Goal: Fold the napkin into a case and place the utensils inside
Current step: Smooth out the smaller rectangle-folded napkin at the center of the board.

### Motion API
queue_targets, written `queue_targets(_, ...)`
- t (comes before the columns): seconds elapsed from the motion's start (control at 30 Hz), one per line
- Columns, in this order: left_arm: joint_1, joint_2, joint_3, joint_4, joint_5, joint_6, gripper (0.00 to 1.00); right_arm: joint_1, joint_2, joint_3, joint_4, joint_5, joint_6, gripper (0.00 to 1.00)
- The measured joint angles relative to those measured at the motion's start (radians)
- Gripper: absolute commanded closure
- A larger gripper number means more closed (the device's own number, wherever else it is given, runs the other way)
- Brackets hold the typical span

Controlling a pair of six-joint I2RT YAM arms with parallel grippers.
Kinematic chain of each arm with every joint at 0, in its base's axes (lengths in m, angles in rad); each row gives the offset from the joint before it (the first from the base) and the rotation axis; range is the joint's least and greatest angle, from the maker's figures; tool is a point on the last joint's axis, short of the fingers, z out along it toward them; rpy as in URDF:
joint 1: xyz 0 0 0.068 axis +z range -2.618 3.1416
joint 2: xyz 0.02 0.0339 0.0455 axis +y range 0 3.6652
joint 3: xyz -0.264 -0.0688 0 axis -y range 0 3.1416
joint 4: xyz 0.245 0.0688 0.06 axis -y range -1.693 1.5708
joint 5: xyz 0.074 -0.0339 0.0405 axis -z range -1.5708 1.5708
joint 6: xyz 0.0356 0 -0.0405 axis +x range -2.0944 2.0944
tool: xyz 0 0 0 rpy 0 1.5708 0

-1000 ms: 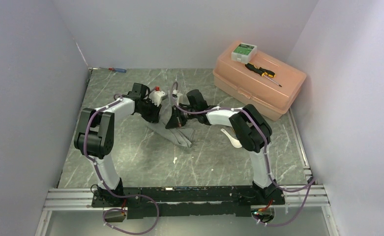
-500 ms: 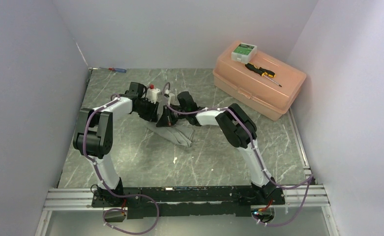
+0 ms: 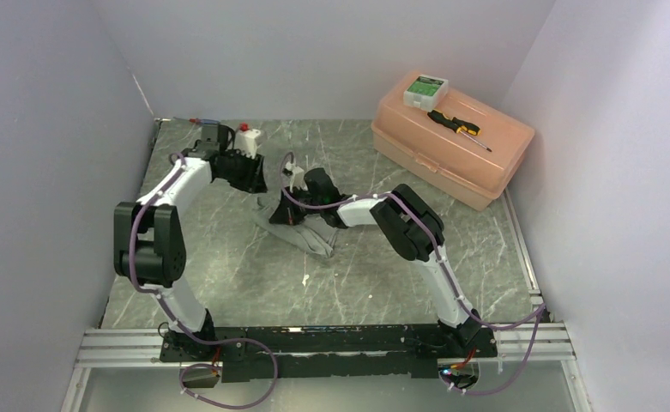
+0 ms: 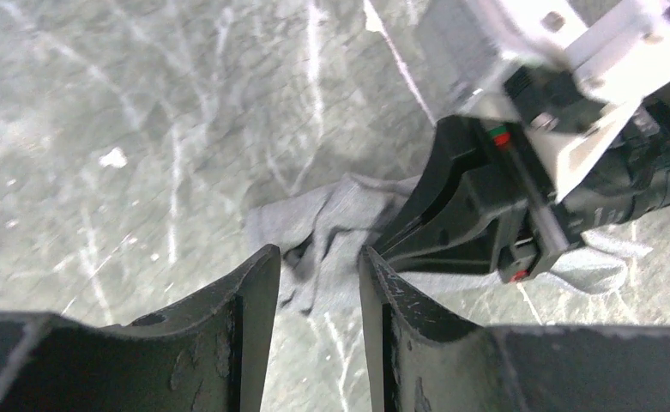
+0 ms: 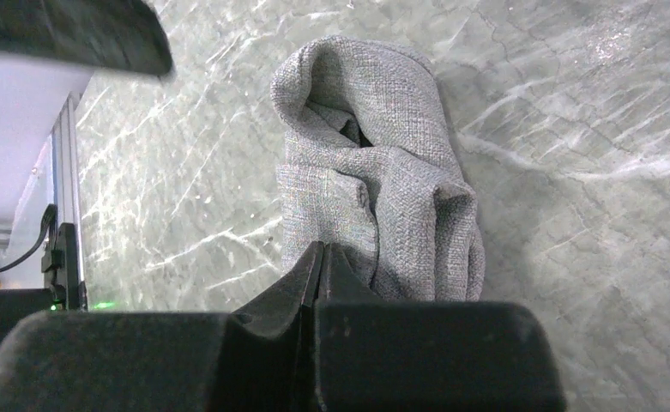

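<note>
Grey napkin (image 3: 301,230) bunched in loose folds on the green marbled counter (image 3: 374,275), near its middle, between the two arms. Same cloth (image 5: 374,184) in the right wrist view: a rumpled, rolled heap with a dark hollow near its top, lying flat on the stone.

Right pincer (image 5: 318,266) shut tight, fingers pressed together with no gap, tips at the near edge of the napkin; whether a fold is pinched between them, cannot tell. Seen from above, right pincer (image 3: 281,215) low over the left end of the cloth.

Left pincer (image 4: 318,283) partly parted, a narrow gap between the two scuffed black fingers (image 4: 245,296), nothing between them. Below and beyond it, the napkin (image 4: 331,232) and the right arm's black wrist resting on the cloth. From above, left pincer (image 3: 258,182) lifted off the cloth, just above and beyond the left end of the napkin.

Small white speck (image 3: 304,278) on the counter nearer the bases. Peach plastic case (image 3: 451,142) at the far right, carrying a white-and-green box (image 3: 425,89) and a black-and-yellow screwdriver (image 3: 457,128). Spoons not made out in these views.
</note>
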State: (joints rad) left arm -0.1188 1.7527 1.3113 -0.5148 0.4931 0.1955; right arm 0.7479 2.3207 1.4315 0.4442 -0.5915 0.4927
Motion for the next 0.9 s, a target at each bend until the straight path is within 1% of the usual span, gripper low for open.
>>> queue_targets(0.1, 0.048, -0.028, 0.0, -0.03, 0.021, 0.032, 0.56, 0.002, -0.006, -0.023, 0.037, 0.012, 0.004, 1.0)
queue_targets(0.2, 0.066, -0.029, -0.021, -0.011, 0.042, 0.098, 0.56, 0.002, -0.006, -0.031, 0.058, 0.012, 0.014, 1.0)
queue_targets(0.33, 0.036, -0.026, -0.077, 0.014, 0.059, 0.201, 0.56, -0.001, -0.006, -0.056, 0.103, 0.01, 0.039, 1.0)
queue_targets(0.53, 0.001, -0.008, -0.093, 0.057, 0.09, 0.327, 0.57, -0.023, -0.018, -0.128, 0.203, -0.006, 0.109, 1.0)
queue_targets(0.7, -0.016, -0.007, -0.119, 0.102, 0.092, 0.447, 0.59, -0.038, -0.018, -0.135, 0.229, -0.033, 0.164, 1.0)
queue_targets(0.9, -0.032, 0.023, -0.154, 0.151, 0.056, 0.565, 0.6, -0.048, -0.017, -0.135, 0.248, -0.053, 0.21, 1.0)
